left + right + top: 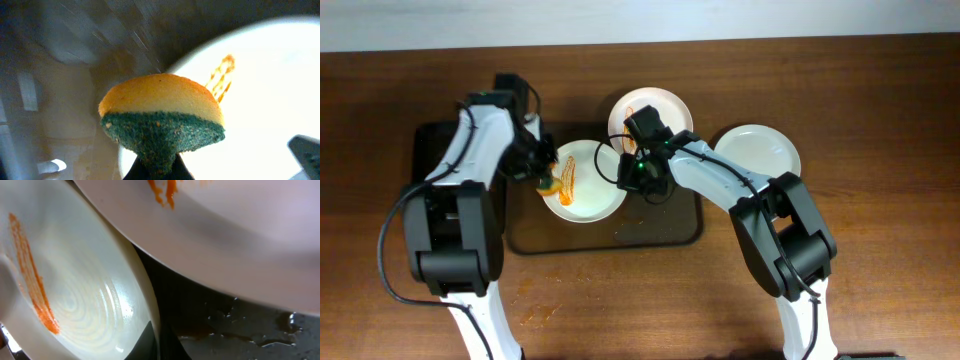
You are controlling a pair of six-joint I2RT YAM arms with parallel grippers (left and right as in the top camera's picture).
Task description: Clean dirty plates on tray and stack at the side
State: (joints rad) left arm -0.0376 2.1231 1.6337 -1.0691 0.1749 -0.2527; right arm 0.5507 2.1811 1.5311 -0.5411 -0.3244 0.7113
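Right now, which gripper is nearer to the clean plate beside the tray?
Right. The right gripper pinches a streaked plate by its rim, left of the clean plate; the left gripper, holding a sponge, is farther left.

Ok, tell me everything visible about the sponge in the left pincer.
The sponge has two layers: soft yellow-orange foam on one side, coarse dark green scouring pad on the other. The left pincer is shut on it, pinching it so it bulges into a dome. It sits at the left rim of the sauce-streaked plate on the tray; whether it presses the plate is unclear.
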